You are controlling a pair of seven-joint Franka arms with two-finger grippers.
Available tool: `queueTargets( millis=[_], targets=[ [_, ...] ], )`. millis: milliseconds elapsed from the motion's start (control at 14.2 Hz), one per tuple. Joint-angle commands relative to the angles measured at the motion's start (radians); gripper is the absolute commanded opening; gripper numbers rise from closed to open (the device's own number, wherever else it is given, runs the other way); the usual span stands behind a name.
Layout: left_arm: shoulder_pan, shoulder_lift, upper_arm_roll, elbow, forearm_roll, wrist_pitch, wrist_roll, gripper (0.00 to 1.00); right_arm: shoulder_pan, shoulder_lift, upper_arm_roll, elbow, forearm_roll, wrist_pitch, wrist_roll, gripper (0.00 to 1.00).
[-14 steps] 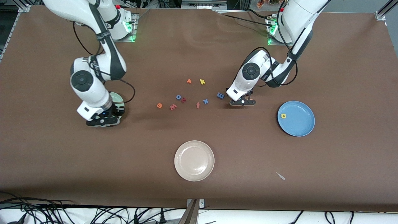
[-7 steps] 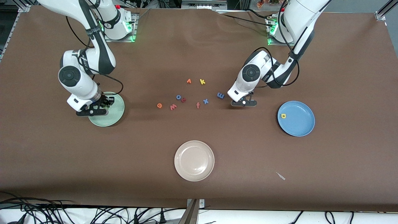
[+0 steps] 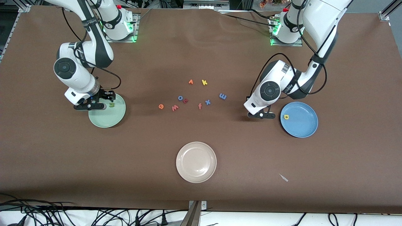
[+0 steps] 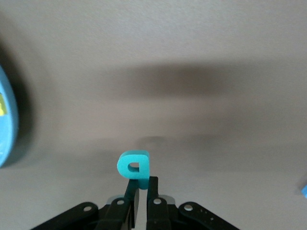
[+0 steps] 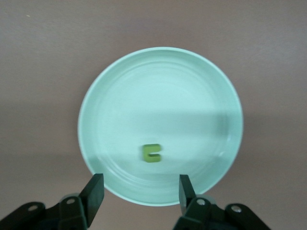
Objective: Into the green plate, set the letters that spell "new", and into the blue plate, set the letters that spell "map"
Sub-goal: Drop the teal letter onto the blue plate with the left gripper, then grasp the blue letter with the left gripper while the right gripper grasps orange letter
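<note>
My left gripper (image 3: 262, 115) (image 4: 142, 184) is shut on the stem of the teal looped letter (image 4: 134, 165), over bare table beside the blue plate (image 3: 301, 127) (image 4: 6, 124). A yellow looped letter (image 3: 286, 117) lies in that plate. My right gripper (image 3: 90, 106) (image 5: 140, 187) hangs open over the rim of the green plate (image 3: 106, 118) (image 5: 163, 100), with nothing between its fingers. The dark green "n" (image 3: 111, 104) (image 5: 151, 153) lies in the green plate. On the table mid-way lie the blue "m" (image 3: 222, 96), red-pink "w" (image 3: 175, 108) and orange "e" (image 3: 161, 106).
Other loose letters lie in the same cluster: orange "v" (image 3: 190, 82), yellow "k" (image 3: 204, 82), blue "x" (image 3: 207, 102), reddish "f" (image 3: 200, 106), blue "o" (image 3: 180, 98). A cream-white plate (image 3: 196, 169) stands nearer the front camera. A small grey scrap (image 3: 283, 177) lies near it.
My right gripper moved over the green plate and opened; the green "n" now lies in it. My left gripper shut on the teal letter and carried it toward the blue plate.
</note>
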Motion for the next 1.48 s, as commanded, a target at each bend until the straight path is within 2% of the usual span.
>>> queueTargets(
  millis=[0, 141, 282, 423, 493, 564, 634, 775, 916, 1128, 1410],
  targets=[
    [0.093, -0.001, -0.007, 0.081, 0.020, -0.142, 0.181, 0.00, 0.011, -0.001, 0.093, -0.021, 0.005, 0.050, 0.169, 0.76],
    [0.180, 0.003, -0.005, 0.126, 0.026, -0.204, 0.359, 0.00, 0.011, 0.029, 0.169, -0.017, 0.005, 0.108, 0.299, 0.82],
    [0.266, 0.020, -0.002, 0.129, 0.037, -0.195, 0.519, 0.00, 0.020, 0.061, 0.239, 0.000, 0.003, 0.150, 0.417, 0.82],
    [0.300, 0.083, -0.001, 0.149, 0.128, -0.160, 0.604, 0.00, 0.055, 0.095, 0.254, 0.011, 0.003, 0.194, 0.514, 0.82],
    [0.300, 0.107, -0.001, 0.154, 0.185, -0.157, 0.605, 0.13, 0.081, 0.117, 0.256, 0.012, 0.003, 0.227, 0.563, 0.82],
    [0.300, 0.115, -0.001, 0.161, 0.205, -0.155, 0.607, 0.69, 0.104, 0.140, 0.256, 0.017, 0.003, 0.263, 0.611, 0.82],
    [0.300, 0.111, -0.001, 0.167, 0.206, -0.164, 0.604, 1.00, 0.124, 0.167, 0.256, 0.041, 0.003, 0.277, 0.657, 0.82],
    [0.294, 0.101, -0.007, 0.221, 0.190, -0.193, 0.599, 1.00, 0.133, 0.206, 0.256, 0.081, 0.002, 0.279, 0.691, 0.82],
    [0.279, 0.100, -0.017, 0.247, 0.088, -0.227, 0.503, 1.00, 0.135, 0.251, 0.256, 0.118, 0.002, 0.288, 0.694, 0.82],
    [0.276, 0.086, -0.126, 0.223, 0.031, -0.187, 0.223, 1.00, 0.135, 0.291, 0.253, 0.127, -0.007, 0.339, 0.702, 0.82],
    [0.276, 0.084, -0.252, 0.143, 0.031, -0.085, -0.072, 1.00, 0.144, 0.320, 0.253, 0.137, -0.007, 0.368, 0.736, 0.77]
  ],
)
